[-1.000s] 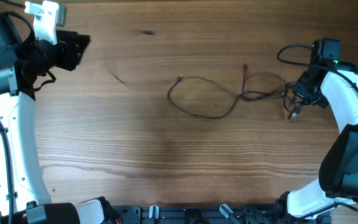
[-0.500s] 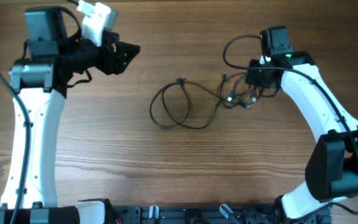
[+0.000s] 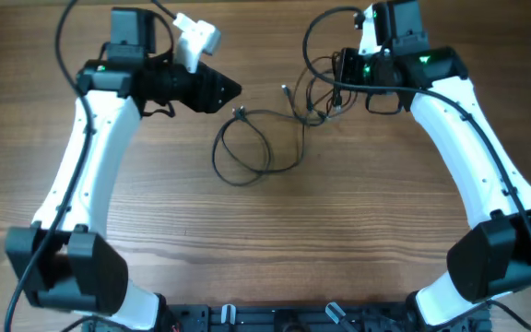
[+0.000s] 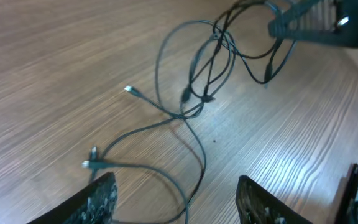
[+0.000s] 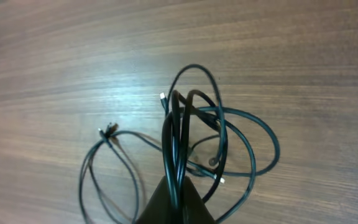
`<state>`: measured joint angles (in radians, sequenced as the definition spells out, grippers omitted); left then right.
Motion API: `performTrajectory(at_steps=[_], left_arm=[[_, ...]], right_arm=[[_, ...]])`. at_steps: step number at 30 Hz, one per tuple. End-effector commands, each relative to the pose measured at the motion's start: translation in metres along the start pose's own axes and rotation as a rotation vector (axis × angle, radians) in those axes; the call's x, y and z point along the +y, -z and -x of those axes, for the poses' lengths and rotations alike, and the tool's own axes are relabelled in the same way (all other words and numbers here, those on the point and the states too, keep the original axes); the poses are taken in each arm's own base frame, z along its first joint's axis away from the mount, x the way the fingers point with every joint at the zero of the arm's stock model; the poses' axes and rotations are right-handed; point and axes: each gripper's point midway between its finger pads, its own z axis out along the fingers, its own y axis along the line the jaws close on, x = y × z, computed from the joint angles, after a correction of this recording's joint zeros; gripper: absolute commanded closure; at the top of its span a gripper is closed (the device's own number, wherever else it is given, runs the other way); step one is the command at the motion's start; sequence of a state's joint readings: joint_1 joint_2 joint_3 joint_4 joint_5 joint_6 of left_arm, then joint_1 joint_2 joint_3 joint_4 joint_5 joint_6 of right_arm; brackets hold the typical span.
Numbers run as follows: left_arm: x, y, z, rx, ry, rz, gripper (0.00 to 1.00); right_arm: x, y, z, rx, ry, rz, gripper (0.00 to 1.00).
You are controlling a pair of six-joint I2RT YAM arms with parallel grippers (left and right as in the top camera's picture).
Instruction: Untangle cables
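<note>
Cables (image 5: 176, 143) dragged leftward, looped tighter, right jaws hidden beneath pinched strands

Left gripper (image 3: 231, 90) swung in from the far left corner to just left of the cables (image 3: 247, 157), right gripper (image 3: 339, 74) moved left and farther away, dragging them along, spread-out strand bunched into a tighter loop and tangle

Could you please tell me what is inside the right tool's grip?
Black strands of the cables run into the shut right tool, their loops spreading over the table. The fingers cover the pinched part, so how many strands are held cannot be seen.
</note>
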<state>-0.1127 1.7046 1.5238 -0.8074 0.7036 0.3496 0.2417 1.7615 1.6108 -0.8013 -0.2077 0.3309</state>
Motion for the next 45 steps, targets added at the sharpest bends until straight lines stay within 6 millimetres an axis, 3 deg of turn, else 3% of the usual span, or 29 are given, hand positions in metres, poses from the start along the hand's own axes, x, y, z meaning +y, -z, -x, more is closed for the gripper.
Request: performTrajectory(at_steps=[1,8,13,22,35,36,37,39,45], left_arm=[[-0.012,-0.027,0.002,0.018,-0.039,-0.063,0.35],[-0.037,-0.081,-0.002,0.050,-0.116,-0.150,0.32],[-0.049,-0.108,-0.004,0.056,-0.161,-0.184,0.34],[-0.042,-0.134,-0.015,0.069,-0.150,-0.227,0.38],[-0.066,-0.135,0.006,-0.036,-0.229,-0.348,0.44],[-0.068,-0.135,0.007,-0.037,-0.233,-0.350,0.51],[-0.068,-0.135,0.007,-0.039,-0.235,-0.350,0.73],[-0.065,-0.135,0.007,-0.038,-0.233,-0.340,0.96],[-0.031,-0.123,0.001,-0.014,-0.150,-0.273,0.96]], right_arm=[[0.019,0.023,0.010,-0.032,0.032,0.062,0.95],[0.028,0.030,0.003,-0.005,0.031,0.111,0.95],[0.050,0.046,-0.002,0.011,0.040,0.227,0.95],[0.071,0.101,0.004,-0.080,0.053,0.306,0.95],[0.081,0.101,-0.004,-0.059,0.048,0.324,0.95],[0.081,0.101,-0.004,-0.058,0.048,0.324,0.95],[0.081,0.101,-0.004,-0.058,0.048,0.324,0.95],[0.081,0.101,-0.004,-0.059,0.048,0.322,0.95],[0.070,0.098,-0.001,-0.074,0.038,0.256,0.95]])
